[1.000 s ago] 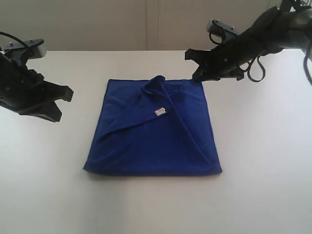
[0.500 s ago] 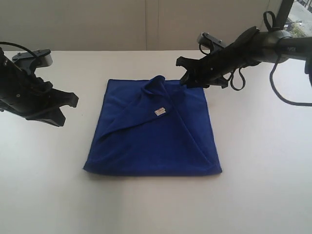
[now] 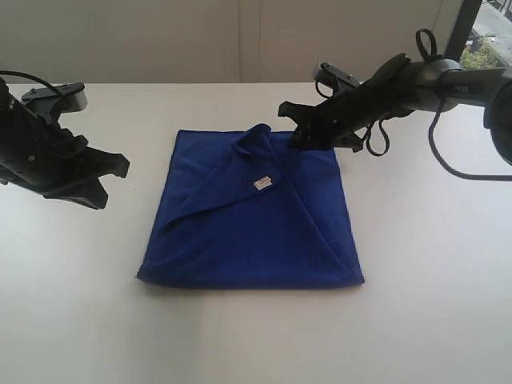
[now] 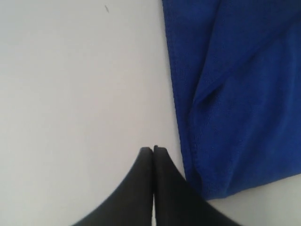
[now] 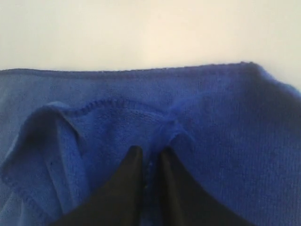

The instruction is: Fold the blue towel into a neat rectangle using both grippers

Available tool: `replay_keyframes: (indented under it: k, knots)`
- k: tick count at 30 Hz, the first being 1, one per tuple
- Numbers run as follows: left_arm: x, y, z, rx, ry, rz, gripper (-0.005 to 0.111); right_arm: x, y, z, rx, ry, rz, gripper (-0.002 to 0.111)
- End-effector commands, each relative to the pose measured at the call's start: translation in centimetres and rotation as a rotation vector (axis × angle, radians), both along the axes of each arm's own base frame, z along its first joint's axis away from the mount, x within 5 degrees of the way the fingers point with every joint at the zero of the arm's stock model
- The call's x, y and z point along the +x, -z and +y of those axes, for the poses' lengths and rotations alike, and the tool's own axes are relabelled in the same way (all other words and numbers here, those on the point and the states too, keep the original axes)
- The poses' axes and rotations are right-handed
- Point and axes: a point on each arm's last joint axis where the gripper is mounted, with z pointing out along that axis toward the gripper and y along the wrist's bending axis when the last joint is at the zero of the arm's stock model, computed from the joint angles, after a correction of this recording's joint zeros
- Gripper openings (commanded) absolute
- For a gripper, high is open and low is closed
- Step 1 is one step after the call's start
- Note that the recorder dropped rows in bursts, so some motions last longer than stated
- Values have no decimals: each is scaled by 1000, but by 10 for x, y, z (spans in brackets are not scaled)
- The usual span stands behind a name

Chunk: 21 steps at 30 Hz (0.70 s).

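Right fingers (image 5: 126, 186) shifted inward, over blue towel (image 3: 248, 232)

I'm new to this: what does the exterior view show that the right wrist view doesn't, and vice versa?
Exterior only: the whole blue towel as a squarish shape, its white tag, and the left gripper off to the side. Right wrist only: the right gripper with tips narrowly apart at a puckered fold, plus hem stitching. Both: towel, right gripper, pale table.
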Motion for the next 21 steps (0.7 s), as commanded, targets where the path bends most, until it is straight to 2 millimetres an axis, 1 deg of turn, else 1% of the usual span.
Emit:
replay_keyframes:
  k: [1,5,8,9,12,15,18,21]
  knots:
    - [-2,1,-1,-9,1,18,0,4,-5,-1,-10,20,-45,0]
    - [-1,1,-2,-16,9,-2,0,7,-7,-3,-18,45,-76,0]
    - [5,-3,-8,-99,-9,-63,0,7,-15,-5,-18,38,-88,0]
    - [8,-6,-10,-129,-15,-89,0,6,-21,-5,-20,22,-98,0]
    - [23,-12,-21,-249,-27,-150,0,4,-35,-4,-35,-20,-136,0]
    - [41,-9,-34,-346,1,-160,0,2,-47,-4,-30,-36,-150,0]
    - [60,-3,-51,-420,58,-183,0,1,-48,-4,-33,-44,-149,0]
    - [74,6,-70,-418,159,-230,0,1,-42,-3,-34,-46,-137,0]
